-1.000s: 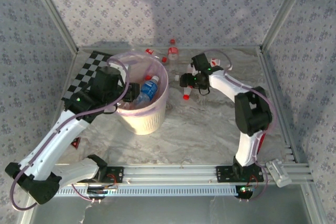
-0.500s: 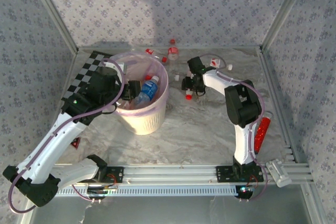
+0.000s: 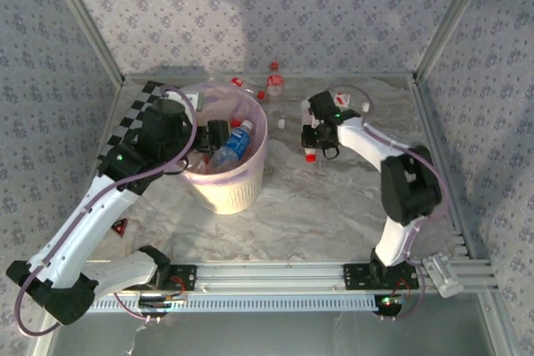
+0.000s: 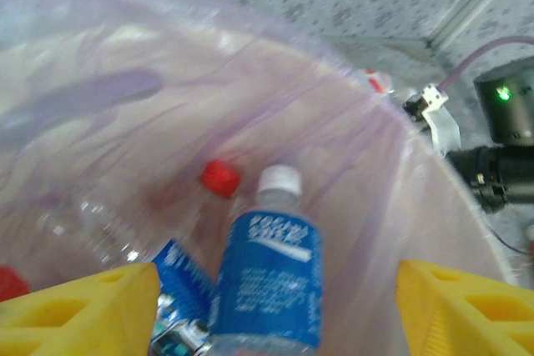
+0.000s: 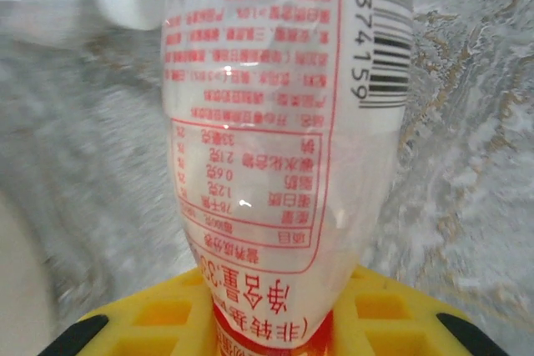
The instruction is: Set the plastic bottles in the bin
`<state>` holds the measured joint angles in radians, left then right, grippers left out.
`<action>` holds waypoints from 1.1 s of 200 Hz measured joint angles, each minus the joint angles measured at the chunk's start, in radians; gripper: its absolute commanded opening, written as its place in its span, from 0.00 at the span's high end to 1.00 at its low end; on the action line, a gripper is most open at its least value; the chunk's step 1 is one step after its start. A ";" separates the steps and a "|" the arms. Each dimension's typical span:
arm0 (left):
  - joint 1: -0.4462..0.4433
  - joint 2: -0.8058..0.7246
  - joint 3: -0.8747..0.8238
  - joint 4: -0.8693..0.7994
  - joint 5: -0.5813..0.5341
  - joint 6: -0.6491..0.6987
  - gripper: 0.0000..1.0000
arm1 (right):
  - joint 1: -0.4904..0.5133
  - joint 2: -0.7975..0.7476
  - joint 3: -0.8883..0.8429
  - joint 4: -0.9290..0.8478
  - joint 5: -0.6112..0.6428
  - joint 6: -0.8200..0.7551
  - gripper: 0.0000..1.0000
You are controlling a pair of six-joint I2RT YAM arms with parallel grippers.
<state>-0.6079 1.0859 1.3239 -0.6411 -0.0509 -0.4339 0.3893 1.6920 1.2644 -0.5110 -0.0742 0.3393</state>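
The bin (image 3: 225, 179), cream with a pink liner (image 4: 350, 122), holds a blue-label bottle (image 3: 234, 144) with a white cap (image 4: 279, 179), and red-capped ones (image 4: 219, 178). My left gripper (image 3: 217, 134) hangs over the bin's left rim, open, its yellow fingers (image 4: 79, 306) wide apart above the blue-label bottle (image 4: 269, 277). My right gripper (image 3: 320, 136) is to the right of the bin, low over the table. It is shut on a bottle (image 5: 275, 122) with a white, red-printed label; the bottle's red cap (image 3: 310, 156) points toward me. More bottles (image 3: 273, 82) lie behind the bin.
A chequered board (image 3: 132, 127) lies left of the bin under my left arm. Loose bottles and caps (image 3: 365, 107) are scattered at the back near the wall. Metal frame posts (image 3: 434, 114) edge the marble table. The right arm's black body (image 4: 501, 177) is beyond the bin rim.
My right gripper has shifted to the right, away from the bin, with the red-capped bottle in it. My left gripper has risen a little over the bin.
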 measured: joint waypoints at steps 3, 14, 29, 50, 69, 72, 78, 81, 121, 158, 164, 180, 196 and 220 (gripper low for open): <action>0.000 0.008 0.009 0.005 0.010 0.002 0.20 | -0.005 -0.029 -0.016 0.005 -0.011 -0.007 0.71; 0.000 0.033 0.046 0.027 0.051 -0.006 0.17 | -0.019 -0.121 -0.076 0.028 -0.063 -0.023 0.72; 0.000 0.076 0.100 0.053 0.105 -0.006 0.12 | -0.038 -0.252 -0.158 0.068 -0.152 -0.045 0.73; 0.000 0.135 0.165 0.080 0.173 -0.007 0.05 | -0.040 -0.393 -0.233 0.126 -0.270 -0.077 0.74; -0.001 0.187 0.207 0.111 0.246 -0.018 0.01 | -0.030 -0.491 -0.265 0.179 -0.356 -0.094 0.74; -0.002 0.197 0.216 0.113 0.256 -0.017 0.01 | -0.028 -0.504 -0.267 0.185 -0.367 -0.094 0.74; -0.007 0.215 0.232 0.114 0.269 -0.020 0.01 | -0.025 -0.529 -0.270 0.197 -0.388 -0.097 0.74; -0.010 0.223 0.240 0.114 0.274 -0.021 0.01 | -0.024 -0.539 -0.271 0.204 -0.397 -0.097 0.74; -0.083 0.325 0.339 0.116 0.317 -0.012 0.00 | 0.001 -0.642 -0.272 0.265 -0.472 -0.097 0.74; -0.131 0.401 0.396 0.126 0.351 -0.013 0.01 | 0.025 -0.660 -0.272 0.290 -0.491 -0.096 0.74; -0.135 0.412 0.401 0.130 0.355 -0.013 0.01 | 0.029 -0.660 -0.272 0.291 -0.491 -0.096 0.74; -0.146 0.443 0.407 0.140 0.369 -0.014 0.04 | 0.040 -0.660 -0.272 0.295 -0.491 -0.094 0.74; -0.151 0.479 0.419 0.146 0.377 -0.016 0.08 | 0.049 -0.660 -0.272 0.306 -0.491 -0.093 0.74; -0.158 0.522 0.430 0.145 0.381 -0.026 0.21 | 0.057 -0.660 -0.272 0.328 -0.490 -0.089 0.74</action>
<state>-0.7658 1.6077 1.7538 -0.4957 0.3298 -0.4603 0.4461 1.0321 0.9924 -0.1829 -0.5640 0.2504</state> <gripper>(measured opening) 0.841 0.261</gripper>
